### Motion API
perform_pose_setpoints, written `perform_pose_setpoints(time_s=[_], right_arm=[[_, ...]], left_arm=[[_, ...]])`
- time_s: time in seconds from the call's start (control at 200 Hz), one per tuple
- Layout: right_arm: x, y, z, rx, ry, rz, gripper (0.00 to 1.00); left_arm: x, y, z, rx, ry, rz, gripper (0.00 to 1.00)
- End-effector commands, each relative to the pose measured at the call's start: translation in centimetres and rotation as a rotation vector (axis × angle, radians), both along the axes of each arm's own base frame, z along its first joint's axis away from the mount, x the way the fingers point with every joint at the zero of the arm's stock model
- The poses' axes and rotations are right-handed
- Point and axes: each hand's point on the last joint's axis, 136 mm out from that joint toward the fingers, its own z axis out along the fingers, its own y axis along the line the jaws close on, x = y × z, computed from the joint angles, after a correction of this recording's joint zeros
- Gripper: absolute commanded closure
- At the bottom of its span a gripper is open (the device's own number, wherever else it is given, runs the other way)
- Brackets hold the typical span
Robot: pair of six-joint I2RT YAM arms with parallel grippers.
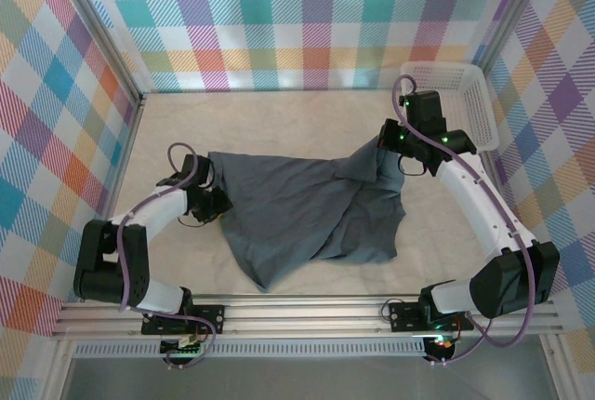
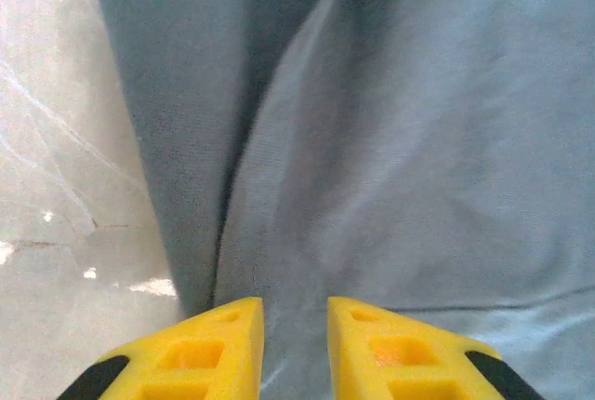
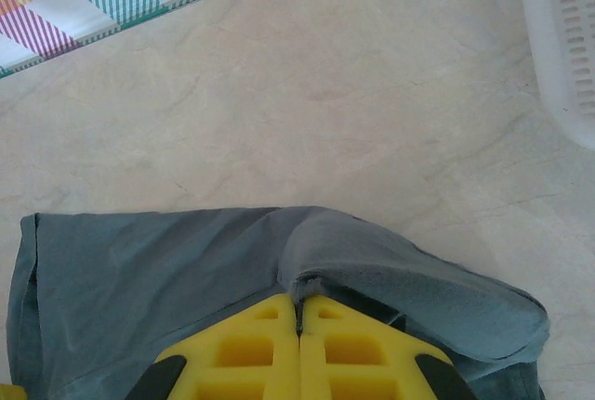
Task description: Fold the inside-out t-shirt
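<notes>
The dark slate-grey inside-out t-shirt (image 1: 307, 209) lies crumpled across the middle of the table, its right corner pulled up off the surface. My right gripper (image 1: 385, 151) is shut on that raised edge. In the right wrist view its yellow fingers (image 3: 299, 305) pinch a fold of the t-shirt (image 3: 158, 270) well above the table. My left gripper (image 1: 216, 203) sits low at the shirt's left edge. In the left wrist view its jaws (image 2: 296, 326) stand a little apart, with the t-shirt (image 2: 418, 140) lying flat under and between the tips.
A white mesh basket (image 1: 474, 84) stands at the back right, close behind the right arm, and its corner (image 3: 562, 37) also shows in the right wrist view. Checked walls close in the left, back and right sides. Bare tabletop (image 1: 279, 121) lies behind the shirt.
</notes>
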Motion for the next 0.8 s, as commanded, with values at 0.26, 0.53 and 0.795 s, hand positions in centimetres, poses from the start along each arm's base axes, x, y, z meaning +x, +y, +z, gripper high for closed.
perform_pose_setpoints(time_s=[0.26, 0.53, 0.795], right_arm=[[-0.2, -0.1, 0.7, 0.011, -0.023, -0.005, 1.0], [0.0, 0.1, 0.8, 0.019, -0.02, -0.001, 1.0], [-0.1, 0.0, 0.9, 0.012, -0.022, -0.004, 1.0]], left_arm=[[-0.6, 2.7, 0.8, 0.166, -0.01, -0.002, 0.61], [0.4, 0.4, 0.4, 0.033, -0.03, -0.008, 0.63], [0.6, 0.7, 0.0, 0.054, -0.007, -0.01, 0.68]])
